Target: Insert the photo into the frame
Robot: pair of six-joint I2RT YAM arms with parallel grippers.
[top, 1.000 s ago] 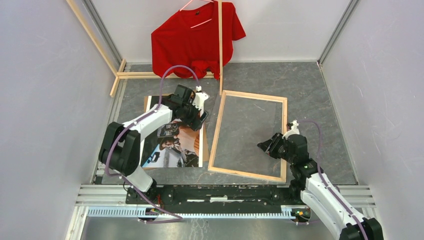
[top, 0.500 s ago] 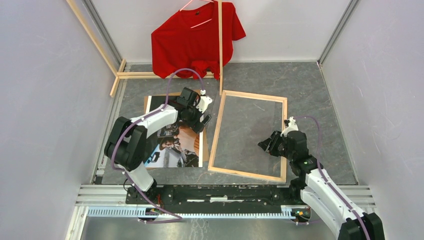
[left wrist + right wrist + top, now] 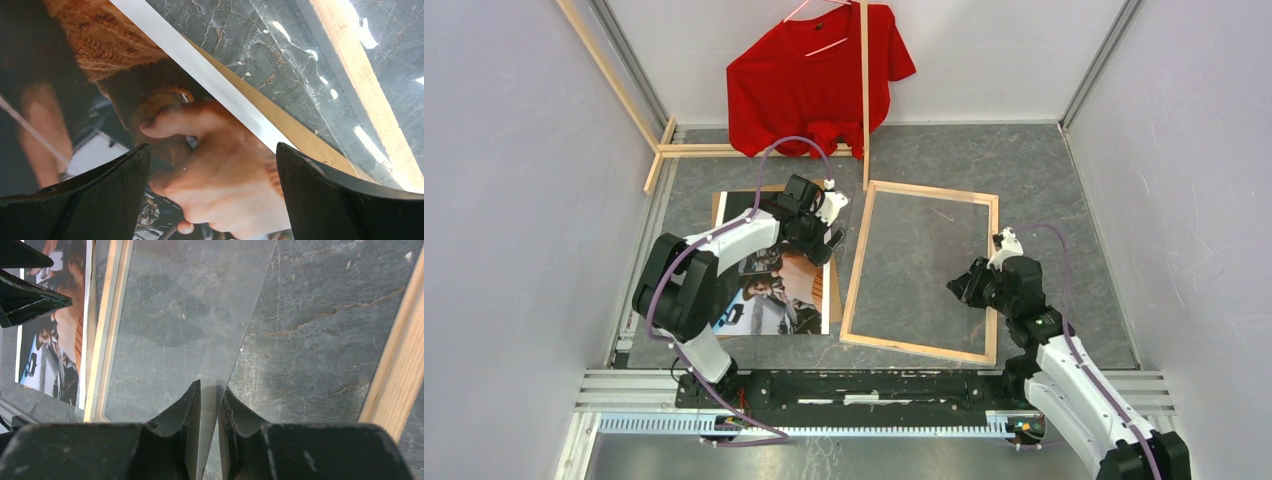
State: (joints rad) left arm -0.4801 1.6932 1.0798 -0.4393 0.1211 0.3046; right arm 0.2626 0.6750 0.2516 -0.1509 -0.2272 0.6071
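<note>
Frame (image 3: 934, 192) lies flat on the grey table (image 3: 1034, 160), bare-wood face up. Inside it sits a clear pane (image 3: 175, 315) with the table surface visible through it.

Photo (image 3: 769, 300) is outside the frame, just to its left. It lies picture side up on a brown cardboard sheet (image 3: 300, 135).

Left gripper (image 3: 829, 228) hangs over the photo's right edge, released, with the jaws spread wide.

Right gripper (image 3: 964, 285) is inside the frame, near its right rail.

Wrist vs top view:
- Right wrist only: the pane's edge is raised and runs between the fingers (image 3: 192, 405), which are clenched on it. From above the pane is barely visible.
- Left wrist only: the photo's white border, with a strip of cardboard beyond it and then the frame's wood rail.
</note>
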